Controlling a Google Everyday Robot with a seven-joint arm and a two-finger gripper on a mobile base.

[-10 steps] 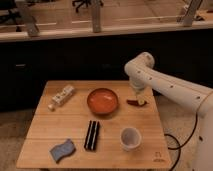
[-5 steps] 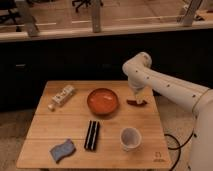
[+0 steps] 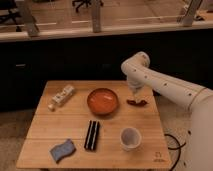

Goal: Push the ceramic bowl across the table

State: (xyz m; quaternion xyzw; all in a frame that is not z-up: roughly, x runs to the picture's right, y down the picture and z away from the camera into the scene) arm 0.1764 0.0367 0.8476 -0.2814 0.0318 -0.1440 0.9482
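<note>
Camera view: plank-topped wooden table is carrying a wavy blue sponge, a pale bottle lying flat, and a black bar. The glossy round ceramic bowl is sitting mid-table toward the far edge, bare wood lying leftward. A white cup is standing near the front. The gripper is hanging low just right of the bowl; I cannot tell its grip.

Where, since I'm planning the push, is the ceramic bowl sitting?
Camera view: the ceramic bowl sits on the table, toward its far edge, with the pincer close on its image-right and a black bar in front.
</note>
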